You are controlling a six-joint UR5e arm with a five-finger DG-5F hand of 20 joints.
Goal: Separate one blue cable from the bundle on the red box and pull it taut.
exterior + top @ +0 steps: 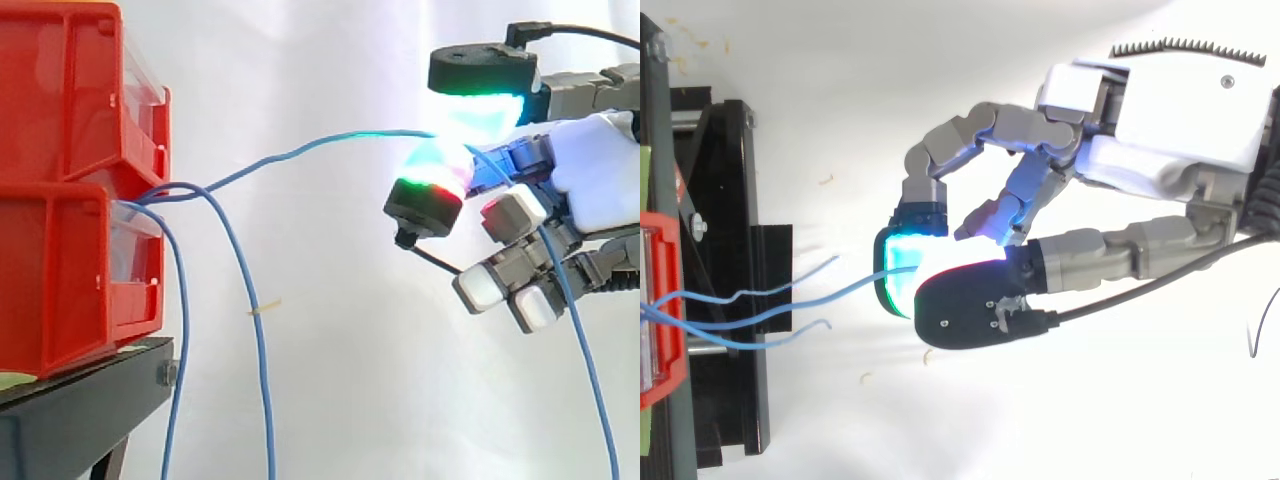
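- Side view: two red bins (60, 290), stacked one on the other, sat at 9 o'clock on a black stand (80, 410), with a white curtain (330, 400) behind everything.
- The hand (600, 170) came in at 3 o'clock, level with the upper bin and well apart from both bins.
- The hand was grasping one blue cable (300, 150). Two glowing pads (430, 180) pinched it, one above and one below, while the other fingers were curled underneath.
- That cable left the gap between the two bins and rose gently toward 2 o'clock in a slightly wavy line, then entered the pinch.
- Its free part came out behind the pads and dropped toward 5 o'clock, crossing the curled fingers.
- Two loose blue cables (262, 380) came out of the same gap and hung toward 6 o'clock. They hung between the bins and the hand, near the bins and apart from the hand.
- The loose cable nearer the hand carried a small tan tie (265, 307).
- Top view: three blue strands crossed the stand from the bins at 9 o'clock. The middle one reached the cyan-lit pad, and the outer two stopped short of the hand.
- Small tan scraps (826, 180) lay on the white floor (1040, 420) near the stand.
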